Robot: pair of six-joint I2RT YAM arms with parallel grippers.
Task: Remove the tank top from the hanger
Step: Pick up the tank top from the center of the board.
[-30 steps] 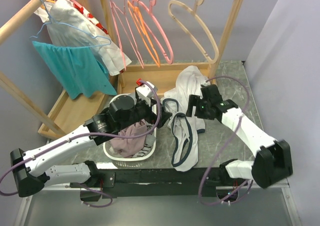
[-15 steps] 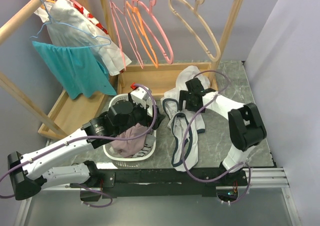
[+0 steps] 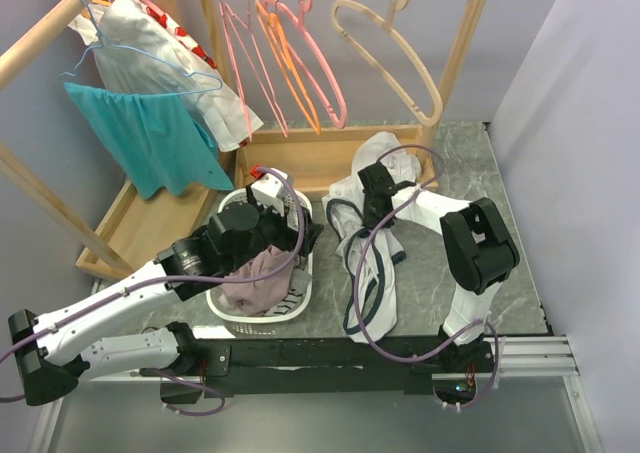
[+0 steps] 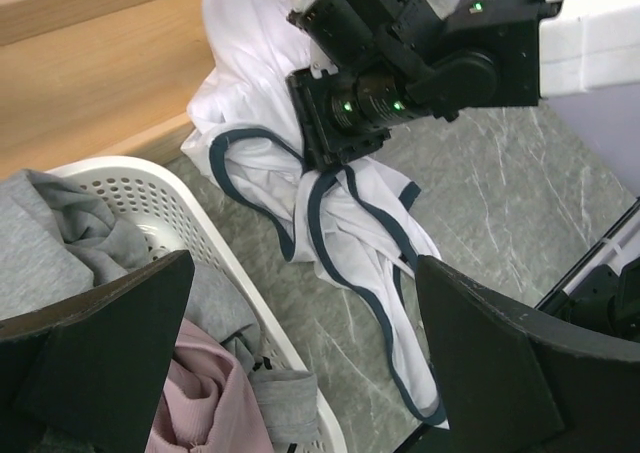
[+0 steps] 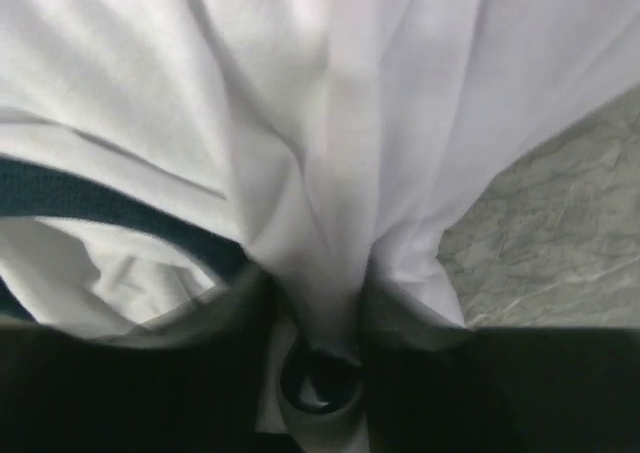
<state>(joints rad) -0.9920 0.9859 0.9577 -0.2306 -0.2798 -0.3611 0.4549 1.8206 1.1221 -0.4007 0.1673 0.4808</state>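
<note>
The white tank top (image 3: 367, 273) with navy trim lies crumpled on the grey table, with no hanger seen inside it. An empty tan hanger (image 3: 392, 61) hangs on the wooden rail behind. My right gripper (image 3: 371, 197) presses down into the upper part of the tank top (image 5: 300, 113). In the right wrist view a fold of white cloth is squeezed between its dark fingers (image 5: 238, 318), so the right gripper (image 5: 318, 285) is shut on it. My left gripper (image 4: 300, 358) hangs open over the basket's right rim, beside the tank top (image 4: 372, 228), holding nothing.
A white laundry basket (image 3: 262, 313) with grey and pink clothes sits left of the tank top. Pink and orange hangers (image 3: 290, 63) hang on the rail. A teal and a white garment (image 3: 150, 133) hang on the left rack. A wooden base board (image 3: 320, 158) lies behind.
My right arm has folded inward, carrying its gripper left and down onto the tank top, and its jaws have closed on the cloth. The left arm has drawn back slightly, still open.
</note>
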